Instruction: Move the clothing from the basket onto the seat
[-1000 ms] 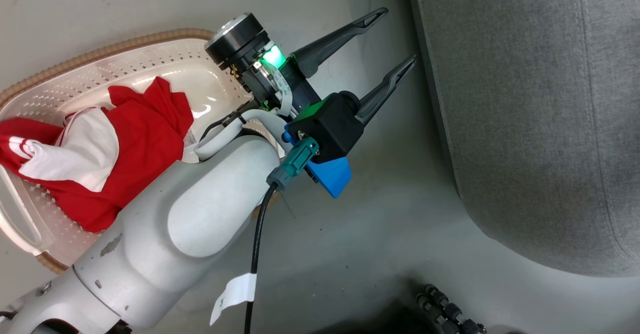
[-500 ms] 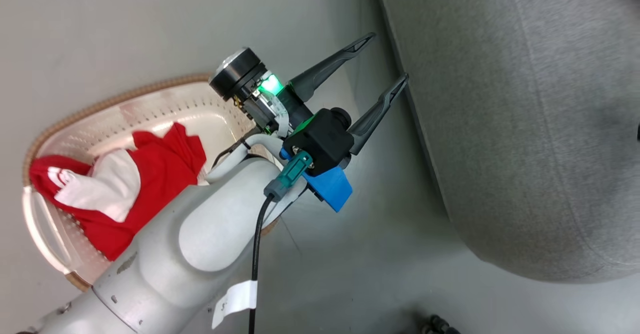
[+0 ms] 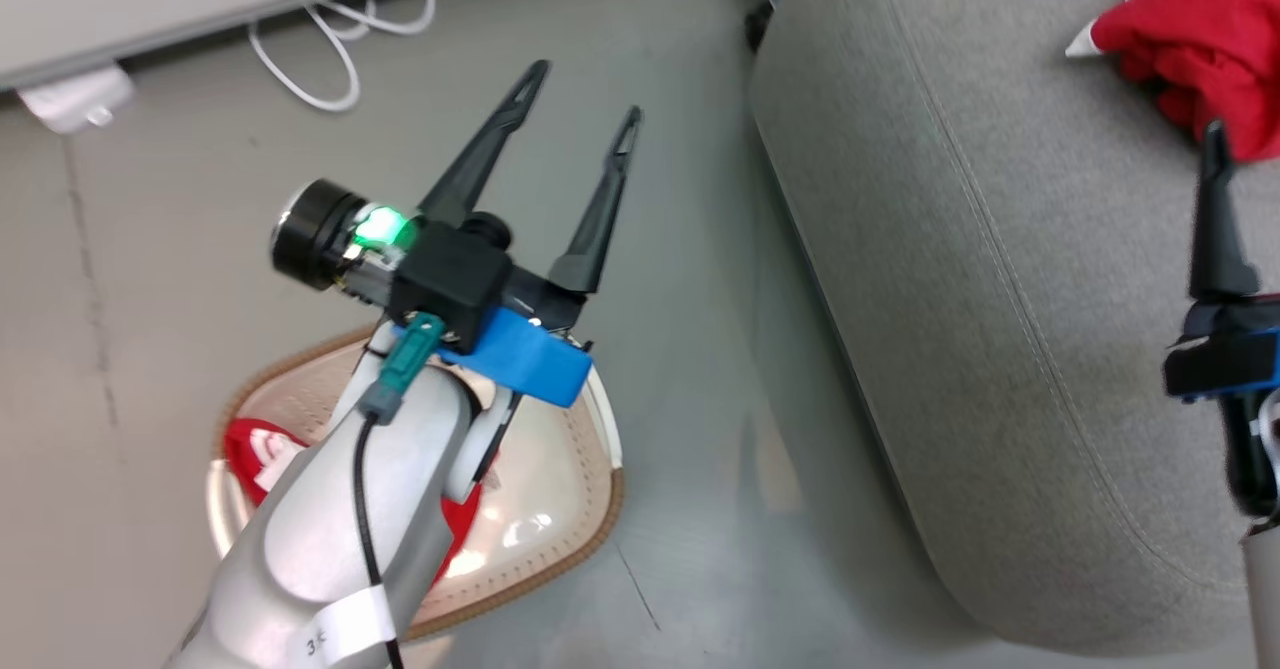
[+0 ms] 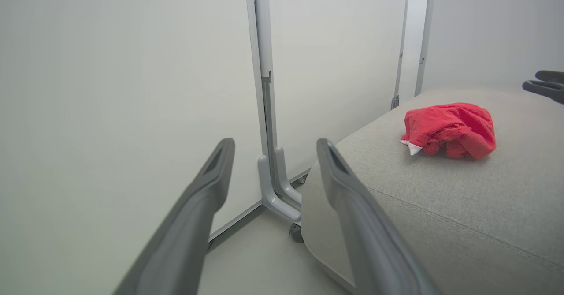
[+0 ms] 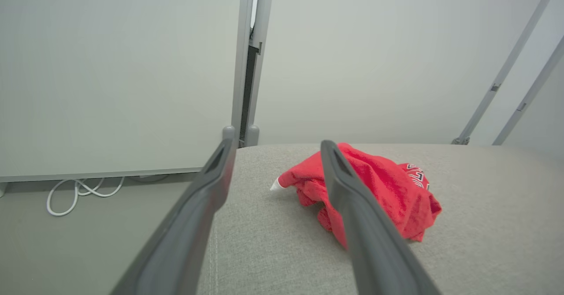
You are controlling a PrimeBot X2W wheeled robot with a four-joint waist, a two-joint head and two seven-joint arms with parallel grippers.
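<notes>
Your left gripper, fingers spread and empty, is nearer: the red garment lies below it, lower left, in the basket, probably mostly hidden; right gripper likewise spread, empty.

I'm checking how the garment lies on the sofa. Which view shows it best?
Left wrist view: the red garment lies whole and unobstructed on the sofa. In the right wrist view a finger crosses it; the head view crops it at the top right corner.

Grey floor with basket, white cable and seat on it; crumpled red garment on seat
</notes>
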